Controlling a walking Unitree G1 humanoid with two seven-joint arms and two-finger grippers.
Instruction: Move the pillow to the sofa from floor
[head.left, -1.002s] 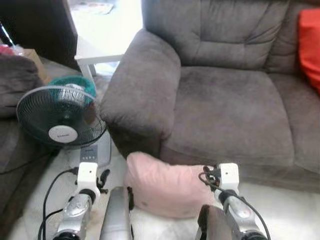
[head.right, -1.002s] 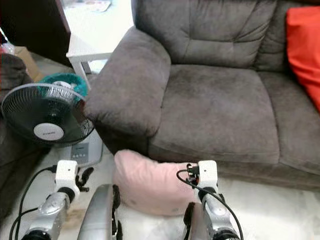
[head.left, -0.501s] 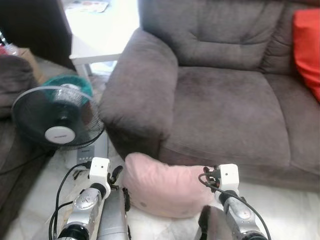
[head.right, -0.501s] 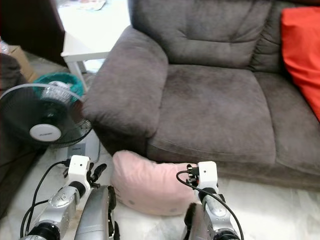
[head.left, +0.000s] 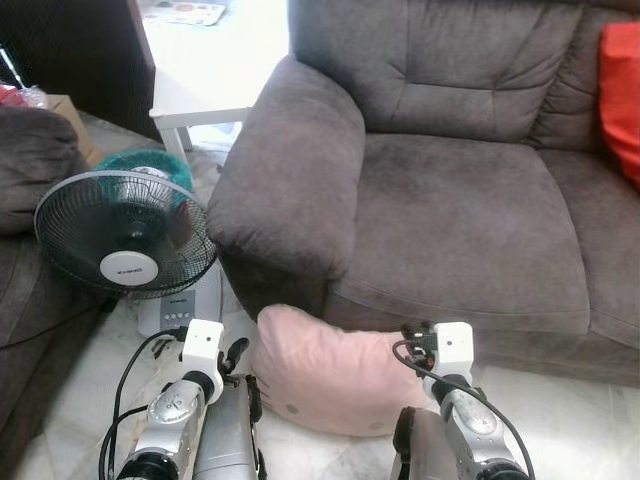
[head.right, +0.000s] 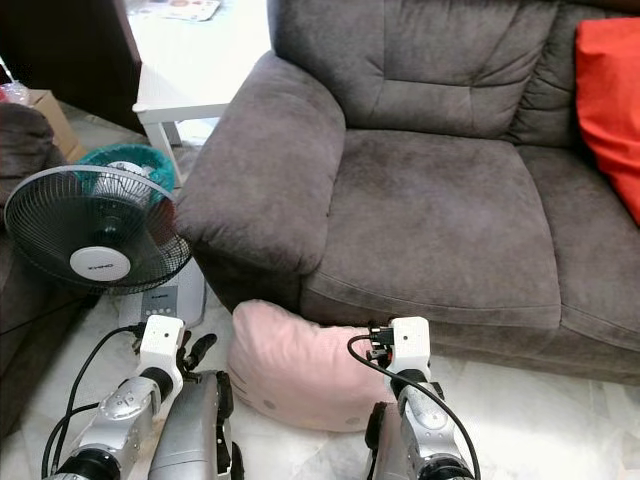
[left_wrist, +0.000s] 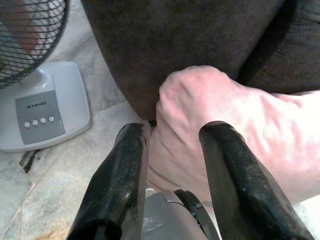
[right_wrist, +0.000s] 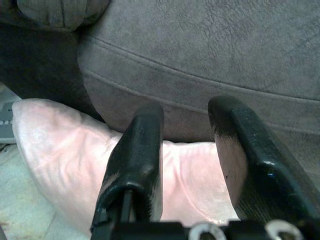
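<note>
Status: the task is at the approach stage; nothing has been lifted. The pink pillow lies on the floor, leaning against the front base of the grey sofa, directly ahead of and between my 2 claws.

My left claw is spread open. Its fingers are just left of the pillow's left end, with no pillow fabric between them yet. I cannot tell whether either finger presses the fabric. My right claw is also open, its 2 fingers reaching over the far end of the pillow with the sofa's seat front just beyond. Neither claw has closed on anything.

Remaining, in my judgement: close both claws on the pillow ends, raise it clear of the floor, carry it up over the seat edge and set it down on the seat cushion, which lies ahead of and above both claws.

Other items: a standing fan sits outboard of my left claw, its base close to the pillow's corner. A red cushion occupies the sofa well beyond my right claw. A white table stands behind the armrest.

Change from 0.5 s ago: the head view has shifted slightly; my left arm holds much the same place beside the pillow, having moved right, toward it, from its position 1 s ago. The pillow has not moved.
</note>
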